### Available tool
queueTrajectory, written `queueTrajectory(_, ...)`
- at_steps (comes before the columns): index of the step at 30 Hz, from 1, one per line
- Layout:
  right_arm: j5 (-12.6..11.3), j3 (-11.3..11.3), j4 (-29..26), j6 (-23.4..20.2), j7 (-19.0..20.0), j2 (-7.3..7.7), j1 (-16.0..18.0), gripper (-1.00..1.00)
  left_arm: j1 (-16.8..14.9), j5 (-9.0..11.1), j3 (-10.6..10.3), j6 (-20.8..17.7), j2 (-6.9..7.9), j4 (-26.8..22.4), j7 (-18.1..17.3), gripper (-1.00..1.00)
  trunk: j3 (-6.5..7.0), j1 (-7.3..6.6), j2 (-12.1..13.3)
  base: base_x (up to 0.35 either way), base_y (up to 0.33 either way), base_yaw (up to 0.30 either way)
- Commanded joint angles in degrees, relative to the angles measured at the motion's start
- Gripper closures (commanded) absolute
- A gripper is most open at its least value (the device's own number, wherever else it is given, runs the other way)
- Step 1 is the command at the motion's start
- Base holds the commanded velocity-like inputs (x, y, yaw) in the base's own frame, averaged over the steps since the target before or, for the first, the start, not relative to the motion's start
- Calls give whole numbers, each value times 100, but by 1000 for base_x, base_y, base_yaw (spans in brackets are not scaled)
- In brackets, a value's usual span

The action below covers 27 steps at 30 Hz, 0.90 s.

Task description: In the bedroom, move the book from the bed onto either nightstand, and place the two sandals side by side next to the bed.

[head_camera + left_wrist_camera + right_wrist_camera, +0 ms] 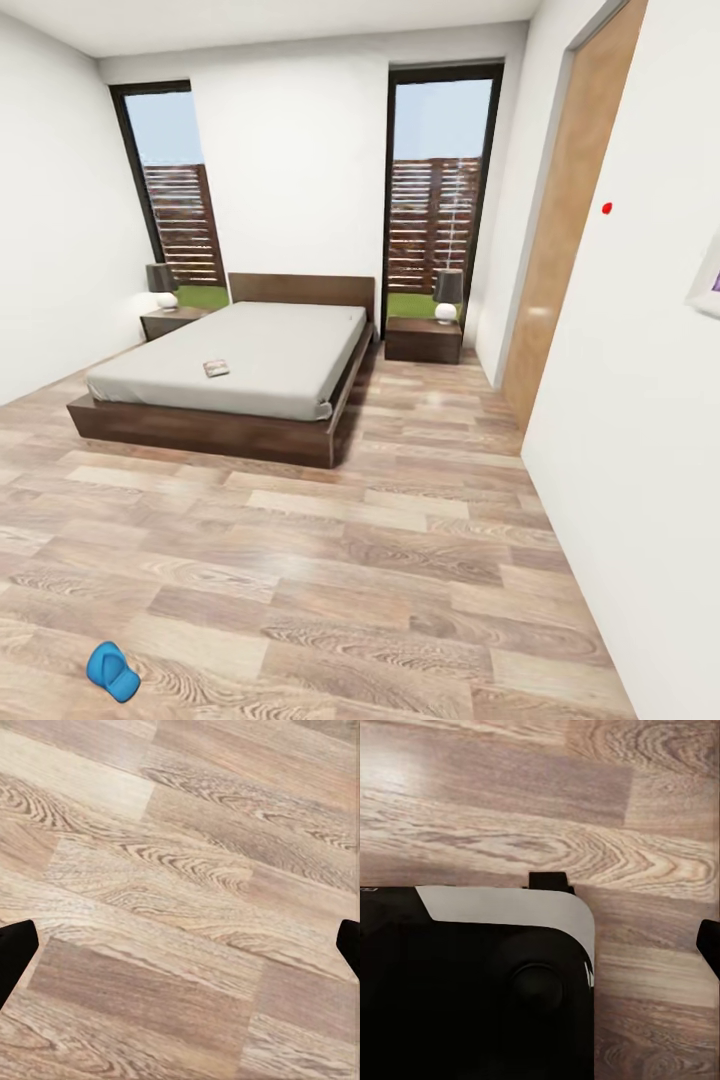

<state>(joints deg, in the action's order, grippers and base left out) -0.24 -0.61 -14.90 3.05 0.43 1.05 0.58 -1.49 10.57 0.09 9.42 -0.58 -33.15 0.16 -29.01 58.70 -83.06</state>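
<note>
The bed (290, 345), with a grey mattress and dark wooden frame, stands against the far wall of the bedroom. The book (216, 368) lies flat on the mattress near its front left part. A dark nightstand (170, 322) stands left of the headboard and another nightstand (424, 340) right of it. One blue cap (112, 671) lies on the wood floor close in at the lower left. My left gripper (180, 949) is open over bare floor. My right gripper (540, 949) hangs open above my black and white base (502, 911), with one fingertip (709, 943) showing.
Each nightstand carries a lamp (162, 285) (447, 295). Tall windows (440, 190) flank the headboard. A white wall with a wooden door (570, 240) runs along the right. Wide plank floor (380, 560) lies between me and the bed.
</note>
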Motion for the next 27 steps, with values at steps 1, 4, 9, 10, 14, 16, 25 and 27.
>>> queueTrajectory(1,-3,-5,5,20,6,0,3,-100,-4,32,0,16,-2,2,2,-100,-6,3,-2,319,-96,0)
queueTrajectory(4,-3,-4,5,20,6,0,3,-100,-4,28,0,16,-2,2,2,-100,-6,3,-2,319,-96,0)
queueTrajectory(9,-3,-6,5,20,6,0,3,-100,-4,25,0,16,0,2,6,-100,-6,3,-2,319,-96,14)
queueTrajectory(10,-3,-7,5,20,5,0,3,-100,-4,25,0,16,0,4,6,-100,-6,3,-2,319,-96,145)
queueTrajectory(14,-3,-9,5,20,4,0,3,-100,-5,24,0,16,-3,8,8,-100,-6,3,-2,319,-96,154)
queueTrajectory(16,-3,-8,2,20,5,0,3,-100,-6,24,0,16,-4,9,7,-100,-6,3,-2,319,-96,63)
queueTrajectory(25,-3,-4,-4,24,3,0,3,-100,-6,24,0,16,-3,9,8,-100,-6,3,-2,319,-96,13)
queueTrajectory(27,-3,-5,-4,25,2,0,3,-100,-6,24,0,16,-3,10,6,-100,-6,3,-2,319,-96,1)
